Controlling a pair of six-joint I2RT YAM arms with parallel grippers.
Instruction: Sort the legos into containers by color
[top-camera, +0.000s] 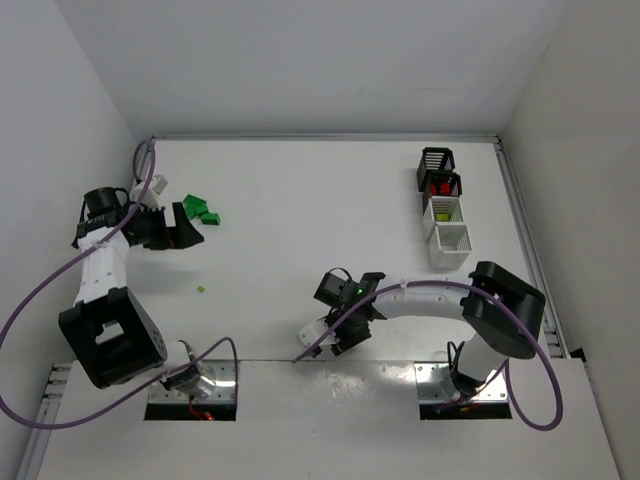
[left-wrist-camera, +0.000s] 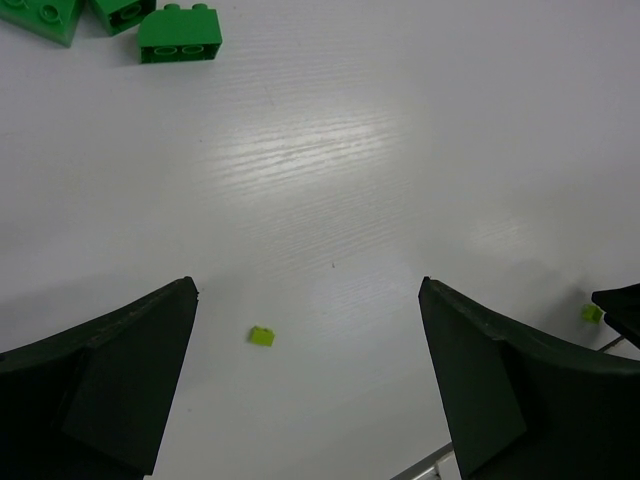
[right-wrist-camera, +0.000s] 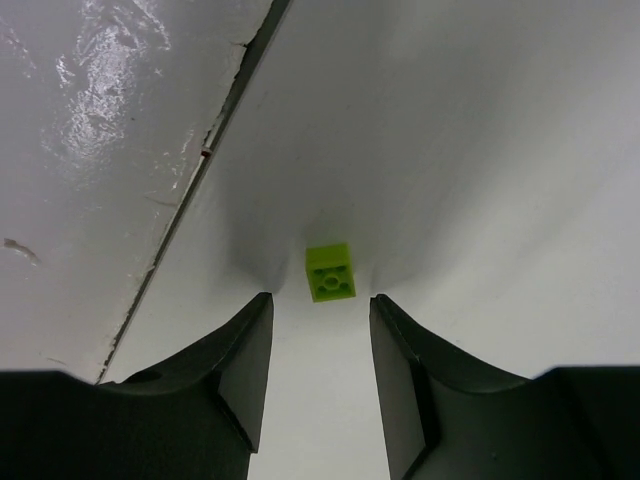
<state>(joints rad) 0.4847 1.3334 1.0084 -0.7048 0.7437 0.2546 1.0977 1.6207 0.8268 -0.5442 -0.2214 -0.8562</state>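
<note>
White surface (top-camera: 300, 200), white walls (top-camera: 300, 60). My right end effector (right-wrist-camera: 320, 300) is released, lime lego (right-wrist-camera: 330, 272) just past its tips, near the seam (right-wrist-camera: 200, 170). Left end effector (left-wrist-camera: 308, 285) released wide over second lime lego (left-wrist-camera: 262, 336). Containers (top-camera: 449, 260) far right.

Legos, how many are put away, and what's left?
Done: red pieces in a black bin, lime ones in a white bin. In hand: the open right gripper is lined up on a lime brick. Left: green bricks and another lime piece near the open left gripper.

arms (top-camera: 100, 272) white, black joints | cables (top-camera: 152, 165) purple | pincer fingers (right-wrist-camera: 240, 380) black
</note>
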